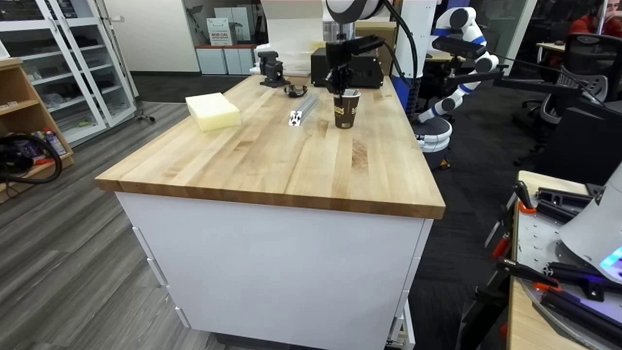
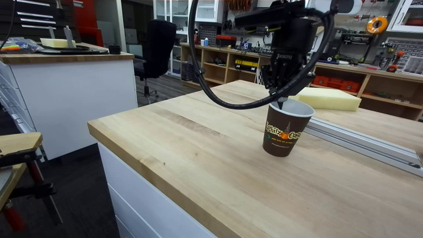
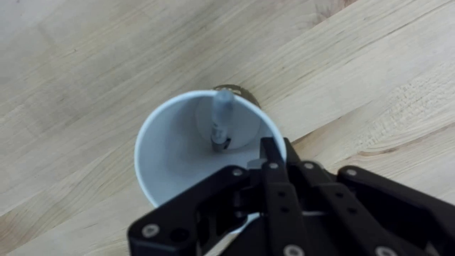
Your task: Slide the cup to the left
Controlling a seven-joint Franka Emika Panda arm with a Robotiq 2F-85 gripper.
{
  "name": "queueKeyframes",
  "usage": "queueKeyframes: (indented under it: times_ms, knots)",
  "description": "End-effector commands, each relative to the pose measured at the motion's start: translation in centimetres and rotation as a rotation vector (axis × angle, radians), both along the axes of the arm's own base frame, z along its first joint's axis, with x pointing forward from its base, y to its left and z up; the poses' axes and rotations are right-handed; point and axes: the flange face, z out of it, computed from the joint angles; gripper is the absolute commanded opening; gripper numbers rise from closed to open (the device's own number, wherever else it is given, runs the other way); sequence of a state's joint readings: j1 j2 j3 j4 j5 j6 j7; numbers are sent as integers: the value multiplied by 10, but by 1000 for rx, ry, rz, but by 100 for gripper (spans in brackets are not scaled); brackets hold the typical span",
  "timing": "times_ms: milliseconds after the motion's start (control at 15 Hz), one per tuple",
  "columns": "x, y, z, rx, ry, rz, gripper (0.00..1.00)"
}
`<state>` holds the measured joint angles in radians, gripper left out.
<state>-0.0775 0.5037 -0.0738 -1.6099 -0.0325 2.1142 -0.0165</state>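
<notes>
1. Cup point(image 1: 346, 114), one: dark brown, white-rimmed; on the table point(image 1: 272, 160), right of the metal bar point(image 1: 305, 109) in an exterior view.
2. Gripper point(image 3: 280, 147), one: narrow, pinching the cup's wall, one finger inside, one outside.
3. Pen point(image 3: 223, 113), one: inside the cup.
4. Foam block point(image 1: 214, 112), one: pale yellow, left of the bar.
5. Black box point(image 1: 369, 73), one: far end.

Wrist view, and the pincer point(image 3: 280, 147) blots out part of the cup point(image 3: 181, 156), the stick point(image 3: 221, 117) inside just a blur; in an exterior view, the metal rail's point(image 2: 360, 143) end hides behind the cup!
</notes>
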Motion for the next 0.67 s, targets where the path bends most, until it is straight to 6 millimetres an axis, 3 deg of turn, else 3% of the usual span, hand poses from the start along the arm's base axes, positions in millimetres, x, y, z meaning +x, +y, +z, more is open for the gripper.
queueKeyframes:
  times_ms: [0,333,600]
  knots:
    - [-2,5,10,-2,-15,-13,1]
    - [-8,21,13,15,-10,19,1]
    - [-18,45,16,24,-6,63,1]
